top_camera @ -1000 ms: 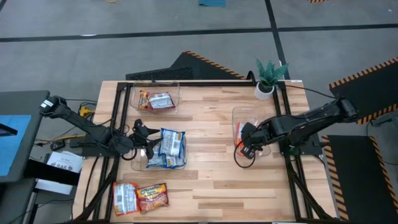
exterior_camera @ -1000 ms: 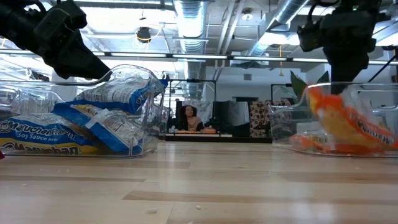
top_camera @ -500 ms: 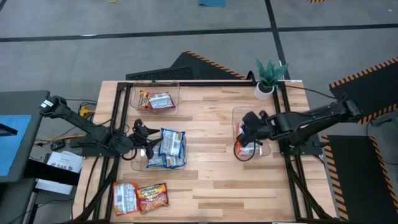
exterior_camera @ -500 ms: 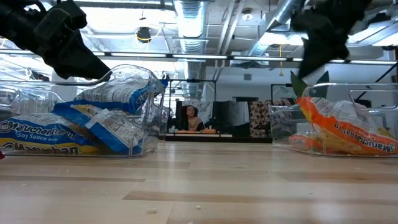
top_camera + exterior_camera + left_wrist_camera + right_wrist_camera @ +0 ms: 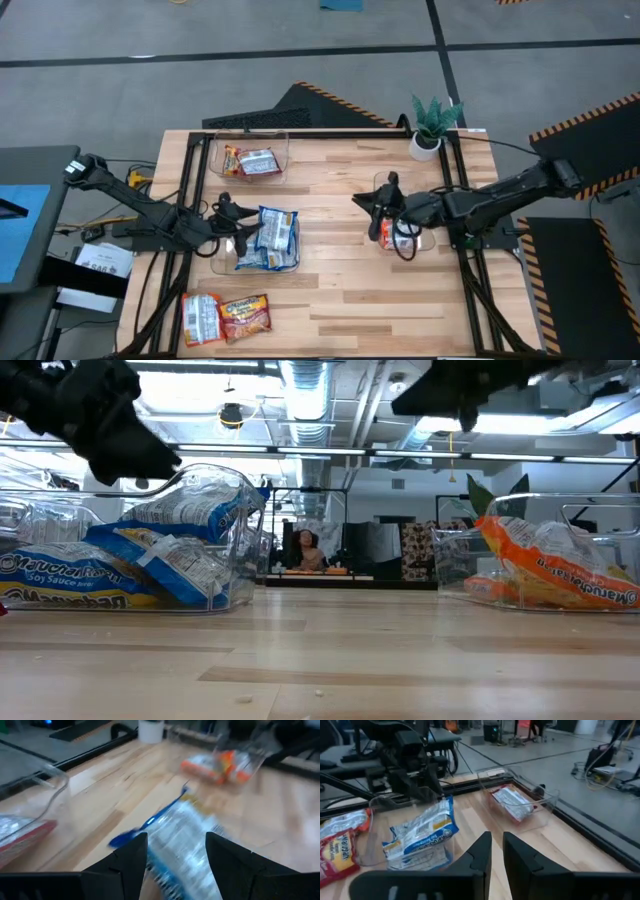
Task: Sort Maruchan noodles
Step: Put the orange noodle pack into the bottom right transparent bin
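My left gripper (image 5: pixel 236 226) is at the left edge of a clear bin (image 5: pixel 222 262) of blue-and-white Maruchan packets and is partly open near the topmost packet (image 5: pixel 185 840). That packet lies tilted on the pile (image 5: pixel 200 510). My right gripper (image 5: pixel 495 842) hangs above the left rim of the right clear bin (image 5: pixel 380 185). It points level toward the table's left, its fingers a little apart with nothing between them. Orange packets (image 5: pixel 555 565) lie in that bin. Red packets (image 5: pixel 255 160) lie in the far left bin. My left gripper has nothing between its two fingers; the blue-and-white packet (image 5: pixel 172 862) lies beyond them. The fingers come nearly level from the table's left and stop short of the packet. The packet slants up away from them, its underside on the packets in the bin.
Two loose packets, one red-and-white (image 5: pixel 200 318) and one red-orange (image 5: pixel 246 314), lie at the table's near left corner. A small potted plant (image 5: pixel 432 125) stands at the far right. Bare wood lies between the bins in the table's middle.
My right gripper has risen out of the right bin and moved toward the table's left. It has tipped from pointing down to pointing level. The orange packet that stood up beneath it still leans up against the bin's left side.
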Motion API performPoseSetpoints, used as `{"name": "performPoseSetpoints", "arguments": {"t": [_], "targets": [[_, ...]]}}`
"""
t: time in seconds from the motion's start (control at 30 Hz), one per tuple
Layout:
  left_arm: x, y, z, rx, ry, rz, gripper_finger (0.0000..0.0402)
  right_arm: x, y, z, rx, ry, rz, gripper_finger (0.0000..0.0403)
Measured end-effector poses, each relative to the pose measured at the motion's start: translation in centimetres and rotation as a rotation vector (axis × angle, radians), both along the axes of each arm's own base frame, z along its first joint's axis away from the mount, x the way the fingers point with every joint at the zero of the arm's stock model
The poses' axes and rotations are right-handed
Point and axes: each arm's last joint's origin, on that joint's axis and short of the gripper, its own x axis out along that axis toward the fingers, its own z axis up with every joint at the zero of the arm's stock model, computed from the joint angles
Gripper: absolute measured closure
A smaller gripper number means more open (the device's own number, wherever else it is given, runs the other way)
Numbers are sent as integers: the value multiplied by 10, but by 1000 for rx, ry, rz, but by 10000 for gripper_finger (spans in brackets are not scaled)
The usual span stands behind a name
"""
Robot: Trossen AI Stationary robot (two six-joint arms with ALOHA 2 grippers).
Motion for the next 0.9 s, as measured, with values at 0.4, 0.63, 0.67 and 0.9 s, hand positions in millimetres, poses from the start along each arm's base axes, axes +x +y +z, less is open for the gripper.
{"name": "performPoseSetpoints", "arguments": {"t": [0.4, 0.63, 0.67, 0.9], "targets": [[23, -16, 77, 45, -74, -450, 200, -5, -10, -22, 43, -77, 58, 332], [45, -63, 102, 12, 286, -708, 149, -5, -9, -22, 48, -79, 58, 332], [47, -71, 104, 20, 332, -740, 145, -5, -9, -22, 48, -79, 58, 332], [39, -114, 95, -59, 684, -792, 141, -5, -9, -23, 49, -72, 58, 332]]}}
